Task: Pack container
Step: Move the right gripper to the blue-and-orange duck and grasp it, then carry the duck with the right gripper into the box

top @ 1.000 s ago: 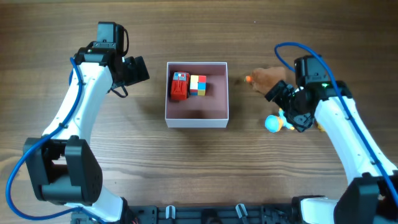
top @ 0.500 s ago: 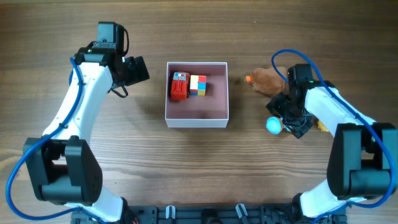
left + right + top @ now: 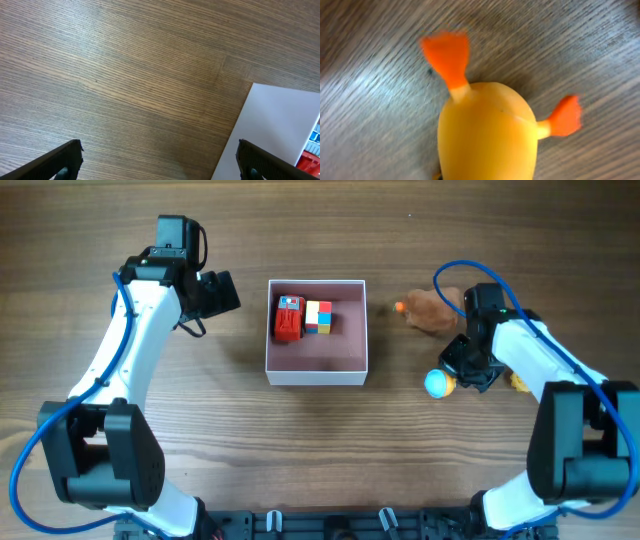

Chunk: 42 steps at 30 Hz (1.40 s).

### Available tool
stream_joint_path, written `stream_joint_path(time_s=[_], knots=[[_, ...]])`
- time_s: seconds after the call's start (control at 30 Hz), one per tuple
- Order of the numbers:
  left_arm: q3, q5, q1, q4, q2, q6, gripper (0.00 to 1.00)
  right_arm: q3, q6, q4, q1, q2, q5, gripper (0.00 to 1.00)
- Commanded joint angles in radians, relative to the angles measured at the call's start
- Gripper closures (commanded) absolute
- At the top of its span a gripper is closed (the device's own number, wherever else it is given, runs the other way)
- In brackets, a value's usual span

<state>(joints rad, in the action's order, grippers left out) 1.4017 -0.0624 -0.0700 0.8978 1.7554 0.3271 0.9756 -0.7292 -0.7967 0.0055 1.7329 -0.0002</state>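
Note:
The container [image 3: 316,377], a white-walled square box with a pink floor, sits mid-table and holds a red toy car [image 3: 289,318] and a multicoloured cube [image 3: 318,316]. My right gripper [image 3: 457,372] is down at a duck-like toy with a blue head [image 3: 437,384], right of the box. In the right wrist view its yellow body [image 3: 487,135] with orange feet fills the frame and hides my fingers. My left gripper [image 3: 222,292] hovers open left of the box, its fingers [image 3: 65,157] wide over bare wood beside the container's wall [image 3: 280,130].
A brown plush toy [image 3: 430,308] with an orange beak lies just behind my right gripper. A small yellow piece [image 3: 518,383] shows at the right arm's far side. Black fixtures line the table's front edge [image 3: 330,522].
My right gripper swung down over the blue-headed toy and shut on its yellow body; the toy shifted slightly. The left arm has not moved.

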Motion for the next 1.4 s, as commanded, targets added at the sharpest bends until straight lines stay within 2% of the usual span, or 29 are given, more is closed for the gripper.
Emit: stream_joint_path(time_s=[0.0, 0.03, 0.1, 0.17, 0.27, 0.37, 0.53, 0.77, 1.23, 1.3, 1.33, 1.37], knots=[[0.005, -0.024, 0.0, 0.002, -0.009, -0.009, 0.0, 0.05, 0.135, -0.056, 0.026, -0.19, -0.027, 0.96], [0.005, -0.037, 0.003, 0.006, -0.009, -0.009, 0.0, 0.121, 0.225, -0.077, 0.074, -0.338, -0.031, 0.96], [0.005, -0.037, 0.014, 0.01, -0.009, -0.008, 0.0, 0.248, 0.328, -0.088, 0.151, -0.46, -0.03, 0.96], [0.005, -0.036, 0.024, 0.021, -0.009, -0.005, 0.0, 0.374, 0.371, -0.103, 0.225, -0.499, -0.028, 0.96], [0.005, -0.036, 0.029, 0.051, -0.059, -0.005, 0.0, 0.622, 0.42, -0.176, 0.377, -0.399, 0.013, 0.96], [0.005, -0.036, 0.029, 0.057, -0.175, -0.005, 0.0, 0.714, 0.44, -0.188, 0.452, -0.236, 0.026, 0.96], [0.005, -0.036, 0.066, 0.106, -0.327, -0.006, 0.0, 0.715, 0.42, -0.167, 0.474, -0.008, 0.008, 0.96], [0.005, -0.036, 0.075, 0.109, -0.336, -0.005, 0.0, 0.715, 0.442, -0.151, 0.474, 0.205, -0.042, 0.96], [0.005, -0.036, 0.075, 0.109, -0.336, -0.005, 0.0, 0.713, 0.457, -0.114, 0.476, 0.38, -0.069, 0.94], [0.005, -0.036, 0.075, 0.109, -0.336, -0.005, 0.0, 0.713, 0.457, -0.108, 0.476, 0.381, -0.069, 0.9], [0.005, -0.036, 0.075, 0.109, -0.336, -0.005, 0.0, 0.713, 0.457, -0.105, 0.476, 0.381, -0.069, 0.82], [0.005, -0.036, 0.075, 0.11, -0.336, -0.005, 0.0, 0.713, 0.457, -0.105, 0.476, 0.381, -0.069, 0.65]])
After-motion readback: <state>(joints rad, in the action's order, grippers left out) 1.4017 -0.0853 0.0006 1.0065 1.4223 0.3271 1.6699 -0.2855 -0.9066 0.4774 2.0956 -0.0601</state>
